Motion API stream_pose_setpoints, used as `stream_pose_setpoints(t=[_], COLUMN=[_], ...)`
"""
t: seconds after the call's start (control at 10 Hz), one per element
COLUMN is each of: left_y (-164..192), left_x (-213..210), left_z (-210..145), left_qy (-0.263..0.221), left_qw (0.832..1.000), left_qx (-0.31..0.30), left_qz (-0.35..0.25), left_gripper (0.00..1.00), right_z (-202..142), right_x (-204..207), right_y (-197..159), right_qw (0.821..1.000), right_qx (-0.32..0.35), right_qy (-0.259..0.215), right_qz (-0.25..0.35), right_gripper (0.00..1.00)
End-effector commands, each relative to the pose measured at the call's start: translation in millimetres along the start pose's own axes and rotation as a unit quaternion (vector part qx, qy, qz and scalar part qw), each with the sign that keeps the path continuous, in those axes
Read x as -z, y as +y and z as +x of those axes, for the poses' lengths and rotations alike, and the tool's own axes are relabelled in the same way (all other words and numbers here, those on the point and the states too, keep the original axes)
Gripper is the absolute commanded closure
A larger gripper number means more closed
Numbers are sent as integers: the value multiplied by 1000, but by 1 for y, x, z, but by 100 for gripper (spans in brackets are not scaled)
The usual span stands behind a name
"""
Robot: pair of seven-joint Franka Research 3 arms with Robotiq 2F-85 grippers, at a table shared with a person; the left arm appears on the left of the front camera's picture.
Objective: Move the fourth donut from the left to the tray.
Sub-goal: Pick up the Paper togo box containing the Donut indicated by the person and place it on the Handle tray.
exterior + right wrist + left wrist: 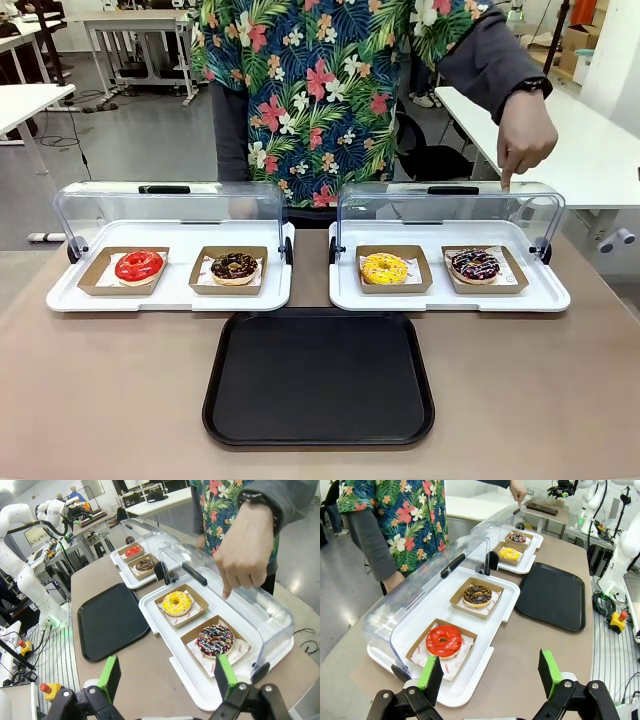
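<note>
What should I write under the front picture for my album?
A person's hand points down at the chocolate donut with sprinkles, while a black tray sits in front.

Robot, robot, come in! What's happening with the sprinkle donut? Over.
Left gripper open, right gripper open, both holding nothing. Sprinkled chocolate donut in white display tray, not yet on black tray. Person's hand pointing down just behind it.

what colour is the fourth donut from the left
Fourth donut: dark chocolate glaze, pink and white sprinkles; best in the right wrist view.
</note>
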State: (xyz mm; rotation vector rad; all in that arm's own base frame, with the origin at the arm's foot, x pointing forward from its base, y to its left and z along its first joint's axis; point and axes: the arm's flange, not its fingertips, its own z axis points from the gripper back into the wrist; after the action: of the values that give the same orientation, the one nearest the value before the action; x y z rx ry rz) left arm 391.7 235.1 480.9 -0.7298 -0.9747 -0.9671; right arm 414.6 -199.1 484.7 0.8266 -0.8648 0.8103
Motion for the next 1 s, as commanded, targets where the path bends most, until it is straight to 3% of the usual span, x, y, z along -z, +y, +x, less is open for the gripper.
stream_pose_setpoints(t=[0.0,0.9], left_y=[-1,-1], left_x=[-1,-1], left_z=[1,1], left_qy=[-4,-4], left_qw=[1000,1000], left_qx=[-3,-3], left_qz=[-5,-5], left_gripper=[0,0], right_z=[2,2], right_x=[2,2], right_y=[0,0], right_qw=[1000,1000], right_qx=[-7,-7], right_qy=[-13,-13], right_qz=[1,1], right_gripper=[0,0])
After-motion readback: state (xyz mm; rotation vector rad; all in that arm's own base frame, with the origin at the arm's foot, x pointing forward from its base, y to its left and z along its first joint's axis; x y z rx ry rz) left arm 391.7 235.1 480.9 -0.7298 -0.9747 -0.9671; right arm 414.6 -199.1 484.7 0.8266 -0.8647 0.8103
